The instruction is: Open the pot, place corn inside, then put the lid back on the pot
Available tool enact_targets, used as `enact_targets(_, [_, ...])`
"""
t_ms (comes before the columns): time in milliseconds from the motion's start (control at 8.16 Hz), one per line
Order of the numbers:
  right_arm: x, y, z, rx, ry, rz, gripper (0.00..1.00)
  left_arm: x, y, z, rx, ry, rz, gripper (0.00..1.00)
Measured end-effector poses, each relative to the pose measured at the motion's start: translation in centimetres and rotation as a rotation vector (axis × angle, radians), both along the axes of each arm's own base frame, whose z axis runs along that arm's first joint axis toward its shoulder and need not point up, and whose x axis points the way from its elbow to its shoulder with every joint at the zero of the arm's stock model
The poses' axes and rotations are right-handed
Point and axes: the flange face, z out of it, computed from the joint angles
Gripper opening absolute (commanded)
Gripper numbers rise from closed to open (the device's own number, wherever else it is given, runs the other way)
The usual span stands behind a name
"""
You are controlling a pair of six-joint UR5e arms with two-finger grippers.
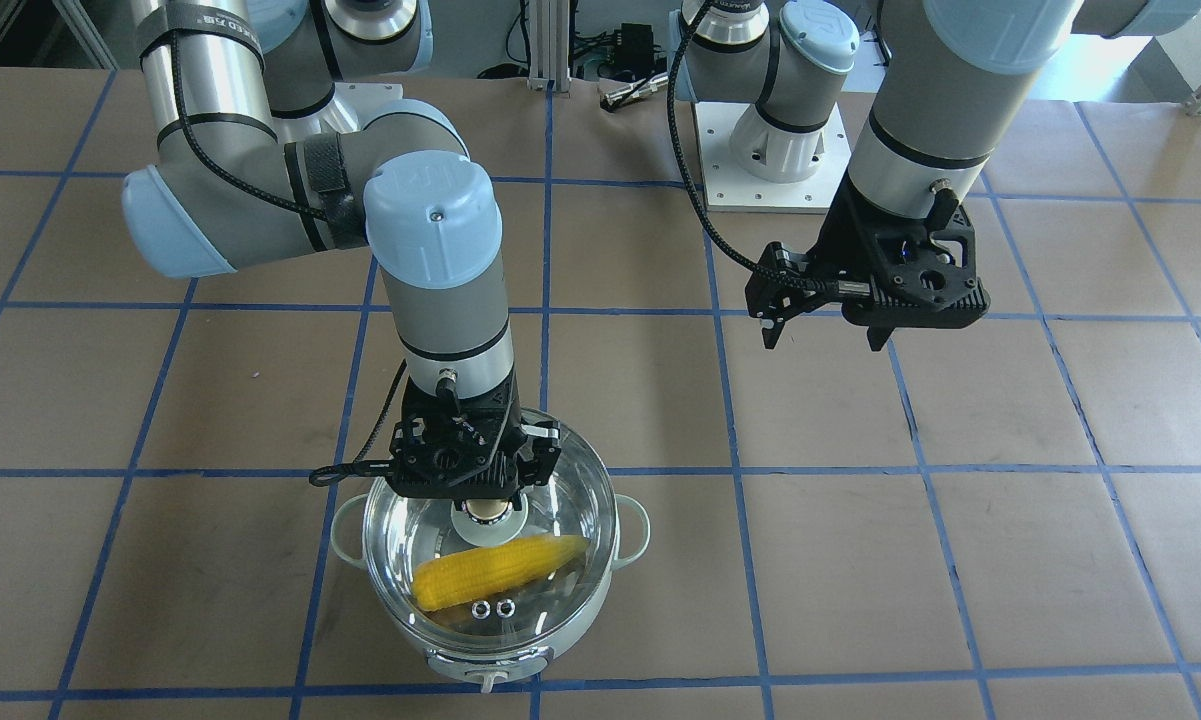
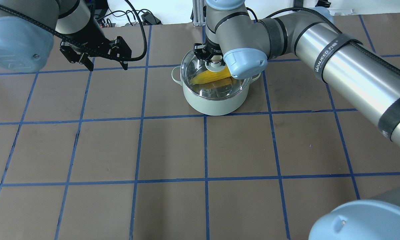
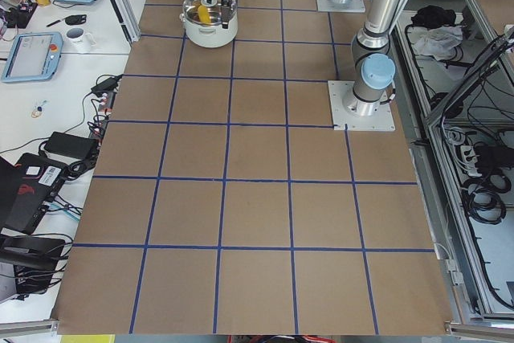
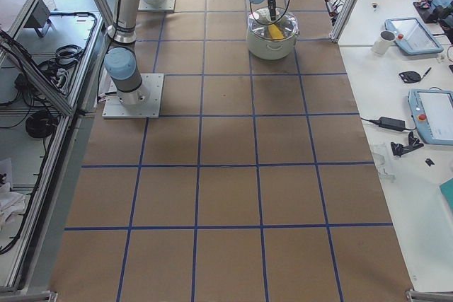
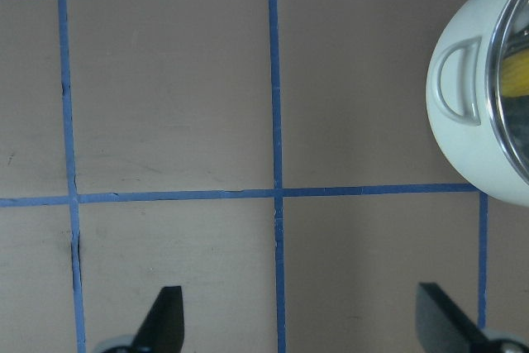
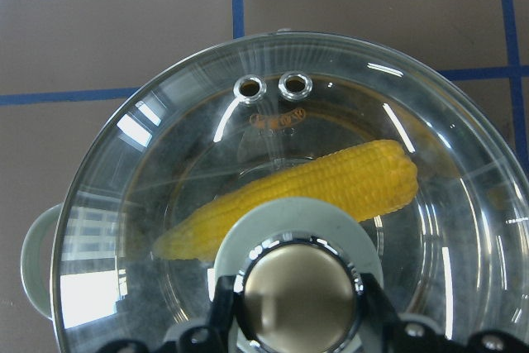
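The pale mint-green pot [image 1: 582, 622] stands on the table, also in the overhead view [image 2: 216, 103] and at the right edge of the left wrist view [image 5: 463, 130]. The yellow corn [image 1: 500, 572] lies inside it, seen through the glass [image 6: 331, 188]. The clear glass lid [image 1: 570, 500] sits on the pot's rim. My right gripper [image 1: 480, 510] is straight above the lid, its fingers closed on the beige knob [image 6: 297, 295]. My left gripper [image 1: 825, 335] hangs open and empty above the table, well away from the pot [image 5: 302, 324].
Brown table paper with blue tape grid lines [image 2: 206, 150] surrounds the pot. The robot's base plate [image 1: 770, 170] is behind it. Side benches with tablets and a mug [image 4: 386, 40] lie beyond the table's edge.
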Motion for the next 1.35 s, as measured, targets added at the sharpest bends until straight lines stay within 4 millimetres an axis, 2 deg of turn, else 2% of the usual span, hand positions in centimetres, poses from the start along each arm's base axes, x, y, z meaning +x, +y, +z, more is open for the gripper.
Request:
enact_targets(1103, [-0.08, -0.29, -0.49, -0.016, 0.006, 0.009, 0.34, 0.09, -0.04, -0.07, 0.001, -0.008, -0.002, 1.0])
enact_targets(1226, [-0.11, -0.18, -0.81, -0.017, 0.006, 0.011, 0.43, 0.1, -0.05, -0.09, 0.002, -0.008, -0.003, 1.0])
enact_targets(1348, [-0.14, -0.11, -0.96, -0.021, 0.006, 0.014, 0.95, 0.1, -0.02, -0.21, 0.004, -0.008, -0.004, 1.0])
